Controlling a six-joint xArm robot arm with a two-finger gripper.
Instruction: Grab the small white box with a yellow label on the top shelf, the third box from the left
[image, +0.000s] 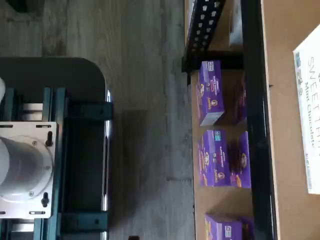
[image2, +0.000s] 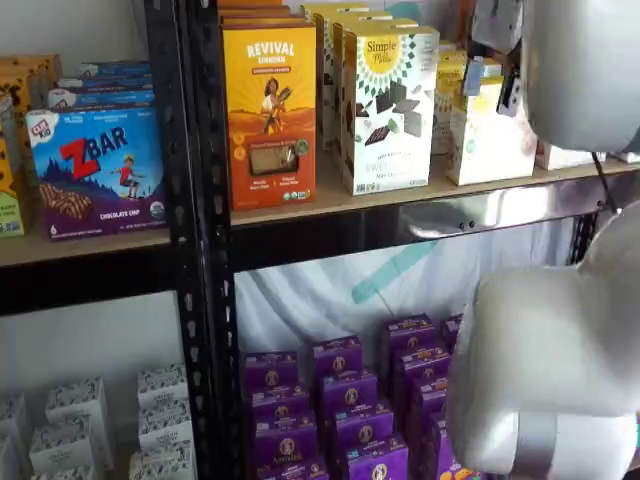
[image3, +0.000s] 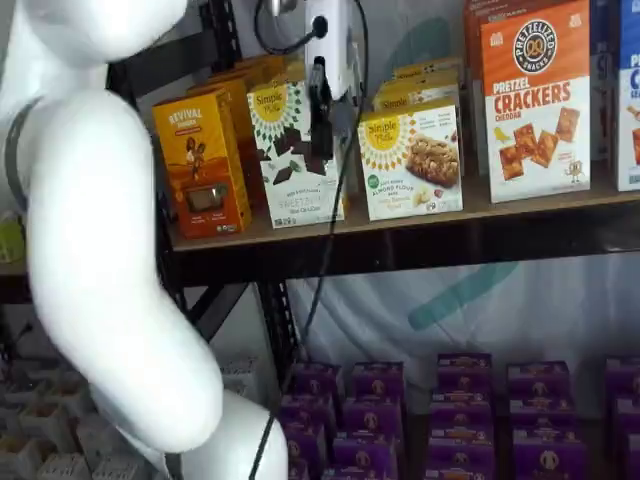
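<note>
1. Leftmost on the tan wooden top shelf with shiny dark rail (image3: 420, 225): orange Revival carton (image3: 200, 165), then tall white Simple Mills chocolate-square box (image3: 292, 155).
2. White-bodied gripper with black fingers (image3: 322, 110) hangs before that box; fingers side-on, can't tell if spread or closed.
3. Just right: small cream-white box with pale yellow top band (image3: 412, 160), upright, untouched.
4. Far right: orange-and-white pretzel cracker box (image3: 535, 100).
</note>
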